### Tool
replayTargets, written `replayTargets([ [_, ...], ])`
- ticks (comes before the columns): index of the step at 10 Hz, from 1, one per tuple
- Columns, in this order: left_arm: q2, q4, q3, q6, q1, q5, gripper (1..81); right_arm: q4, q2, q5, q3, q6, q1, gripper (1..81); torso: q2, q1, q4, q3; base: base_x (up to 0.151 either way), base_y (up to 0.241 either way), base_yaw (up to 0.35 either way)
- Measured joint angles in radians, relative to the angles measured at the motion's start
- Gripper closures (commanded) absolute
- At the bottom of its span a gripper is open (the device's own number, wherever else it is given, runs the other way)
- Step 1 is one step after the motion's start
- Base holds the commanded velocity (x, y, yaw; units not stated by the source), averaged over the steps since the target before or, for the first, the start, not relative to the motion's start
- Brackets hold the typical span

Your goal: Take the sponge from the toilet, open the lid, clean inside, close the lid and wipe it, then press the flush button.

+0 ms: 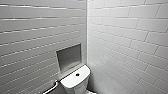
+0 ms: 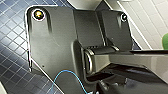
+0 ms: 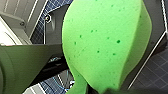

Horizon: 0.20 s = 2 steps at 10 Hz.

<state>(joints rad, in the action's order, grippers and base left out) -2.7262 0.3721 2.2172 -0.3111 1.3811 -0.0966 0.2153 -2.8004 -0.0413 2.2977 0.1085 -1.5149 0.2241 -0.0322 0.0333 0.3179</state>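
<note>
The white toilet [image 1: 75,81] sits low in the head view, in the corner of the tiled walls, with its tank top facing me. The small round dark flush button [image 1: 77,74] lies in the middle of that tank top. In the right wrist view the bright green sponge [image 3: 105,42] looms large and bulges outward. It is pinched at its narrow end by my right gripper [image 3: 98,90], which is shut on it. A sliver of the same green sponge [image 2: 165,41] shows at the edge of the left wrist view. My left gripper is shut and holds nothing.
A recessed grey niche [image 1: 68,57] is set in the wall above the tank. A metal grab bar [image 1: 51,88] runs along the wall left of the toilet. White tiled walls close in on both sides. Dark blue floor tiles [image 2: 12,37] lie below.
</note>
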Motion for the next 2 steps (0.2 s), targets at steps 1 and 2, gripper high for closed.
replayTargets([
  [1, -0.043, 0.001, 0.070, 0.000, 0.010, 0.005, 81.1, 0.000, -0.008, 0.000, 0.011, 0.000, 0.000, 81.1, 0.000, 0.000, 0.000, 0.000, 0.000, 0.000, 0.000],
  [2, -0.080, 0.002, 0.133, -0.001, 0.017, 0.010, 81.1, 0.000, -0.017, 0.000, 0.021, 0.000, 0.000, 81.1, 0.000, 0.000, 0.000, 0.000, 0.000, 0.000, 0.000],
])
